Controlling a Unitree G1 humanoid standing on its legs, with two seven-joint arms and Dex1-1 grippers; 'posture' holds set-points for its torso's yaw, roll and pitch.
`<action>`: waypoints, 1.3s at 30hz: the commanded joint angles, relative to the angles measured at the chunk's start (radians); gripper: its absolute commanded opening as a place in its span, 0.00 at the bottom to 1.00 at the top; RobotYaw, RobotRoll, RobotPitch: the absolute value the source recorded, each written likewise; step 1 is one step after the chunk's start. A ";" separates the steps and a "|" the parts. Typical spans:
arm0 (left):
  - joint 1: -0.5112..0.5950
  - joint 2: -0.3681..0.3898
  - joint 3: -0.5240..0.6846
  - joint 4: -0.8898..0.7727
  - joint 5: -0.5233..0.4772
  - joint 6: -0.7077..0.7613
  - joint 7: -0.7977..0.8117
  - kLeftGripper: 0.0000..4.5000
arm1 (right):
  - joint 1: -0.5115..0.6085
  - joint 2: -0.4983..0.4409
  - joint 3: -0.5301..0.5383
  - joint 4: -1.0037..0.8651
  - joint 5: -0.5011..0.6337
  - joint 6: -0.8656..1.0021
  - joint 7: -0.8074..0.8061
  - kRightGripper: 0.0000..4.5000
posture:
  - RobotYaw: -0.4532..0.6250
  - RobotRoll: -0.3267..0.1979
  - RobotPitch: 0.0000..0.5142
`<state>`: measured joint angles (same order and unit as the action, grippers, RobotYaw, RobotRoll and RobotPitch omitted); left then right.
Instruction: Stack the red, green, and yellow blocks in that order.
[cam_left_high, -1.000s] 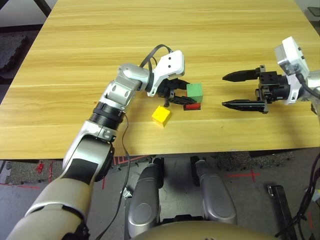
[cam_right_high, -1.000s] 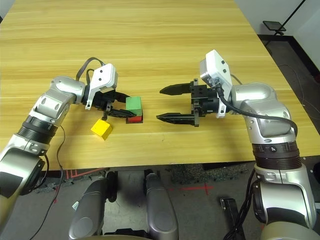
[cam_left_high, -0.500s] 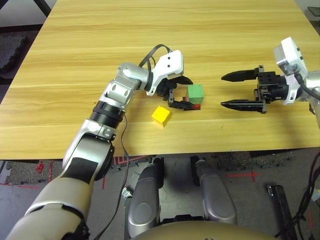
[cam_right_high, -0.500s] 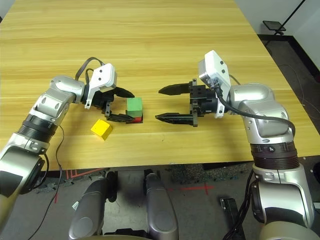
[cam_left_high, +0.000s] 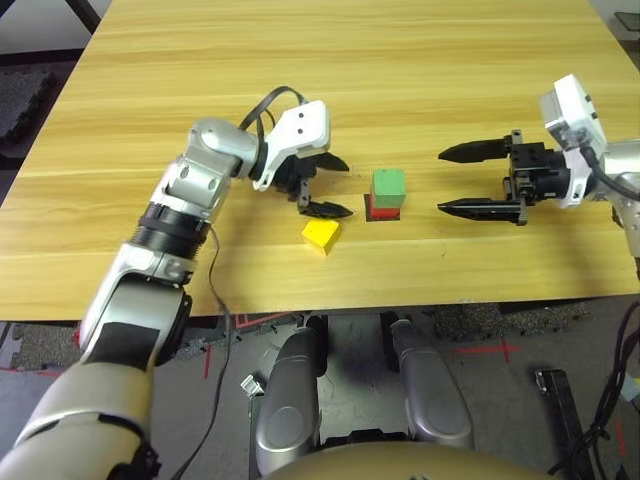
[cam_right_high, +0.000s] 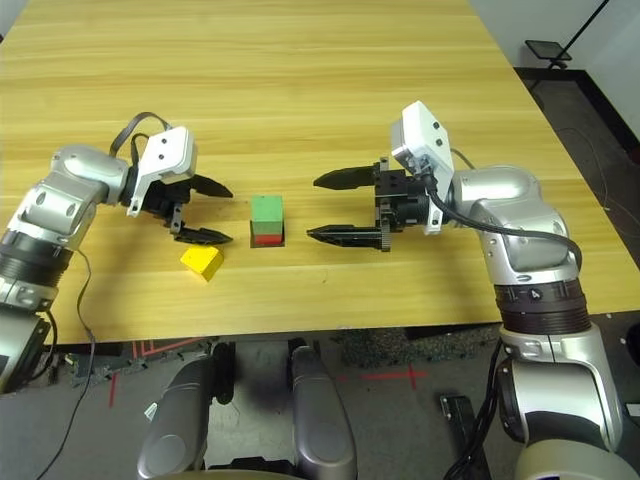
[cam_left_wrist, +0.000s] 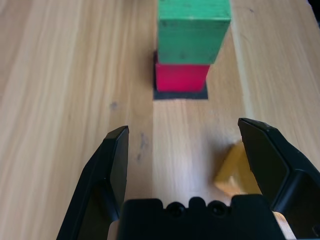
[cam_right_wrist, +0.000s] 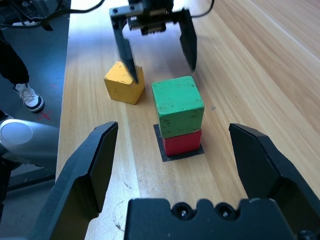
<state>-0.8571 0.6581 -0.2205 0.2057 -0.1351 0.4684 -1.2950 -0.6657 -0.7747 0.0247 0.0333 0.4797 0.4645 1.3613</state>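
Silver arms (cam_right_high: 517, 210) w/ blk cables (cam_right_high: 505, 228) & white wrist housings (cam_right_high: 428, 135).

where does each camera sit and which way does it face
Left eye and right eye: on the head, facing forward and down at the table; both forearms and pincers show.
Left wrist: on the left arm, looking along the open left pincer to the green block on the red block.
Right wrist: on the right arm, looking along the open right pincer at that stack; the left pincer shows beyond.
Shared by both wrists: the stack and yellow block.

Pale wooden table (cam_left_high: 480, 60), black square patch (cam_right_wrist: 188, 156), red block (cam_right_wrist: 182, 143), yellow block (cam_right_high: 203, 260)
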 joint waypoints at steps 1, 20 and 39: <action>0.026 0.033 0.097 -0.121 -0.041 0.171 0.105 0.99 | 0.017 -0.004 -0.003 -0.008 -0.001 -0.007 -0.003 1.00 | 0.69 0.79 0.55; 0.424 -0.106 0.346 -0.841 -0.189 0.593 0.648 0.99 | 0.040 0.036 0.010 0.006 -0.002 -0.020 -0.025 1.00 | 0.74 0.86 0.53; 0.514 -0.114 0.344 -1.007 -0.416 0.852 0.771 0.99 | 0.031 0.072 0.017 0.050 -0.036 -0.053 -0.037 1.00 | 0.75 0.85 0.53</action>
<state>-0.3497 0.5392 0.1347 -0.7683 -0.5248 1.2674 -0.5341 -0.6418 -0.7028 0.0313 0.0817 0.4500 0.4187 1.3238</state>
